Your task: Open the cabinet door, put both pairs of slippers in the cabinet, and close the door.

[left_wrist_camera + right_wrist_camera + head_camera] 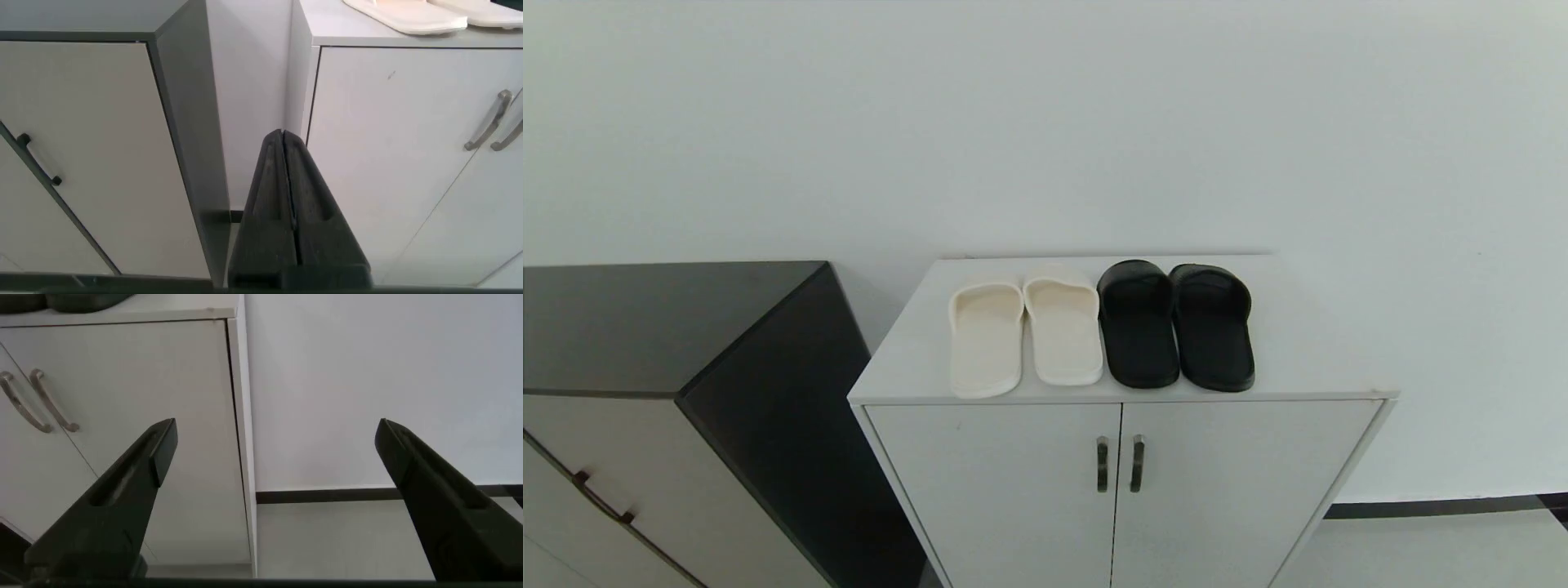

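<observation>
Your left tool (284,139) sits low, level with the gap beside the white two-door cabinet (996,490), fingers pressed together on nothing. Your right tool (276,433) faces the cabinet's right edge, spread wide. The pair of cream slide slippers (1049,335) and the pair of black slide slippers (1139,327) lie side by side on the cabinet top, doors closed

I see both cab doors (1013,490) shut, handles (1102,463) side by side at centre seam, front approach open. Dark cabinet (768,408) close on left, narrow gap btwn. Open floor (1437,547) on right. White slippers (1062,335), black slippers (1139,335) occupy top's middle; wall (1045,122) directly behind.
</observation>
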You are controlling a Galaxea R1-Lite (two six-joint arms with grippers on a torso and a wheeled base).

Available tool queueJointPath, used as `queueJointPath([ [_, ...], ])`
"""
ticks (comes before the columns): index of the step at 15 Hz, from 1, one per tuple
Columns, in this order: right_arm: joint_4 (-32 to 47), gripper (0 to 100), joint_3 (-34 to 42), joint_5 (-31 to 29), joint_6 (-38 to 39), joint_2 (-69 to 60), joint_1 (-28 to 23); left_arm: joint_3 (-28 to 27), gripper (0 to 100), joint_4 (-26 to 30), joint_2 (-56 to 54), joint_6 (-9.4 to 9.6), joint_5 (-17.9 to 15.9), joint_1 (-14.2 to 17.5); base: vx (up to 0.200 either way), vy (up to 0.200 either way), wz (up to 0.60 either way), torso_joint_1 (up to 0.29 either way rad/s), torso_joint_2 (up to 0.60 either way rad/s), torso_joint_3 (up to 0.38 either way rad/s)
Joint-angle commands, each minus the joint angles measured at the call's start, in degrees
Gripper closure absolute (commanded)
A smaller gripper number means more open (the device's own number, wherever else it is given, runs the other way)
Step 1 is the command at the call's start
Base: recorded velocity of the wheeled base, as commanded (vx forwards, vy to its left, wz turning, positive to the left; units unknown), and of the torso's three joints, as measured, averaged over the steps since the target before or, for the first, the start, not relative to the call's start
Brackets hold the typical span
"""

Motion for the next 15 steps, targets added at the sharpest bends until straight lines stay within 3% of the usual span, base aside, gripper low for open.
queueJointPath([
  [1,0.0,0,0.0,0.0,0.0,0.1,0.0,0.0,100,0.0,0.0,-0.13,0.0,0.0,0.000,0.000,0.00,0.000,0.00,0.000],
  [6,0.0,0,0.0,1.9,-0.1,0.1,0.0,0.0,100,0.0,0.0,-0.22,0.0,0.0,0.000,0.000,0.00,0.000,0.00,0.000],
  [9,-0.1,0,0.0,1.9,0.1,0.1,0.0,0.0,100,0.0,0.0,-0.31,0.1,0.0,0.200,0.000,0.00,0.002,0.00,0.002],
  [11,-0.2,0,0.0,1.9,-0.1,0.0,0.0,0.0,100,0.0,0.0,-0.22,0.1,0.0,0.000,0.000,0.00,0.000,0.00,0.000],
  [12,-1.7,0,-2.3,1.7,-0.5,0.4,0.0,0.0,100,0.0,0.0,-0.13,0.0,0.0,0.000,0.000,0.00,0.000,0.00,0.000],
  [13,-1.0,0,-16.0,1.7,5.8,7.0,0.7,0.0,100,0.0,0.0,-0.22,0.0,0.0,0.000,0.000,0.00,0.000,0.00,0.000],
  [14,1.2,0,-19.0,2.0,7.3,9.3,0.7,0.0,100,0.0,0.0,-0.22,0.0,0.0,0.000,0.000,0.00,0.000,0.00,0.000],
  [15,7.2,0,-21.0,7.7,3.9,15.5,1.0,0.0,100,0.0,0.0,-0.22,0.0,0.0,0.000,0.000,0.00,0.000,0.00,0.000],
])
